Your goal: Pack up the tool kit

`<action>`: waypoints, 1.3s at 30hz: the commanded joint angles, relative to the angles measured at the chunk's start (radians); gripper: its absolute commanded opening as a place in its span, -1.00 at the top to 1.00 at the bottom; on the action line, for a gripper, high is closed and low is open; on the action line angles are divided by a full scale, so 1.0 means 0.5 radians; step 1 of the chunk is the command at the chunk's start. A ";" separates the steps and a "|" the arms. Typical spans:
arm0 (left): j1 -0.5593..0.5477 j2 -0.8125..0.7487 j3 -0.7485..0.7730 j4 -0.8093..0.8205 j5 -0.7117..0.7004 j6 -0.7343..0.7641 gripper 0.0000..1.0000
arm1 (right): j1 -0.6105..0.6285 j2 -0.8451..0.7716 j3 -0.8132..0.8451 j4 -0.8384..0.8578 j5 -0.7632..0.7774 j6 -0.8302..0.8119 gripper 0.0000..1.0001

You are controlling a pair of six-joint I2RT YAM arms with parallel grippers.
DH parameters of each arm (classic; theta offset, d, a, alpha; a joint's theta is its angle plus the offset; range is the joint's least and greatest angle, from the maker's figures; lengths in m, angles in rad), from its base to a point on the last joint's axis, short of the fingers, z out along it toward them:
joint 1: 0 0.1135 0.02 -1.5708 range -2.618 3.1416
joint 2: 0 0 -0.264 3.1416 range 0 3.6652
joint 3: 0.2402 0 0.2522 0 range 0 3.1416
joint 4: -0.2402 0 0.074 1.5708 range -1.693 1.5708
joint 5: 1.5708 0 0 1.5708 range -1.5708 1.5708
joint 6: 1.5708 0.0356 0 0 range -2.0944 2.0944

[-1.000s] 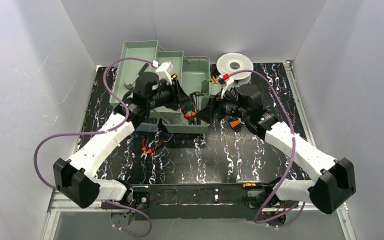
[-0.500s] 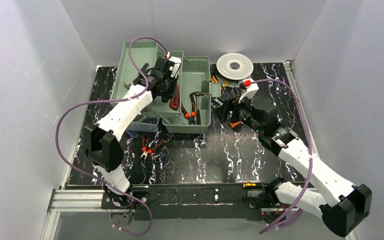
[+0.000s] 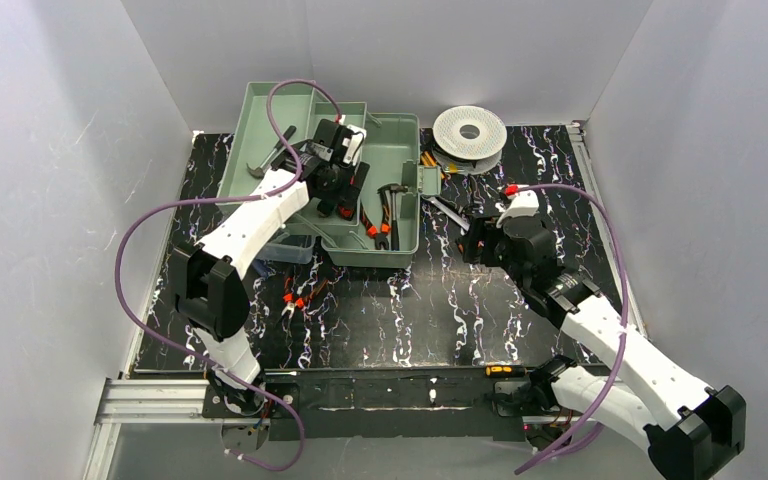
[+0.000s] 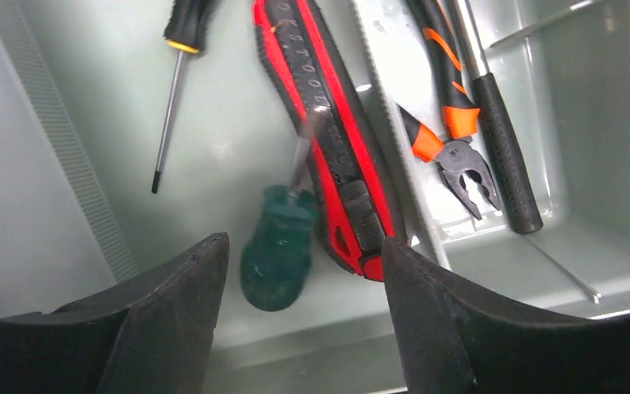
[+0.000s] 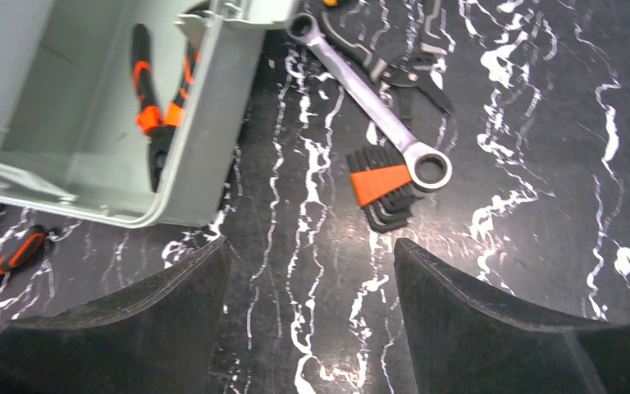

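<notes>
The tool kit's sage-green toolbox [image 3: 400,140] stands open at the back of the mat. My left gripper [image 3: 338,195] hovers over its inside, open [image 4: 303,242]. Just below its jaws a green-handled screwdriver [image 4: 275,258] falls blurred toward the box floor beside the red knife [image 4: 328,123]. A thin black screwdriver [image 4: 172,90], orange-handled pliers [image 4: 447,131] and a hammer handle [image 4: 500,148] also lie inside. My right gripper [image 3: 470,240] is open and empty [image 5: 310,246], low over the mat right of the toolbox wall [image 5: 205,131].
A hex key set [image 5: 381,193] and a ring wrench [image 5: 369,98] lie on the mat just beyond my right gripper. Orange-handled tools [image 3: 300,295] rest in front of the box. A white perforated spool [image 3: 469,132] stands at the back right. Grey walls enclose the table.
My left gripper moved back into the box and opened, releasing the green-handled screwdriver over the box floor. My right gripper drew away from the toolbox's right side toward the near right.
</notes>
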 commanded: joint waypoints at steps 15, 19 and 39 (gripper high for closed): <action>0.008 -0.912 -0.645 0.376 0.615 0.086 -0.96 | -0.110 0.065 -0.504 0.490 0.384 0.073 -0.61; 0.007 -0.999 -0.781 0.553 0.694 0.109 -0.97 | -0.111 0.188 -0.466 0.494 0.389 0.078 -0.60; 0.007 -0.684 0.052 0.192 0.919 -0.543 -0.96 | -0.390 0.655 1.052 -0.784 -0.344 0.134 -0.59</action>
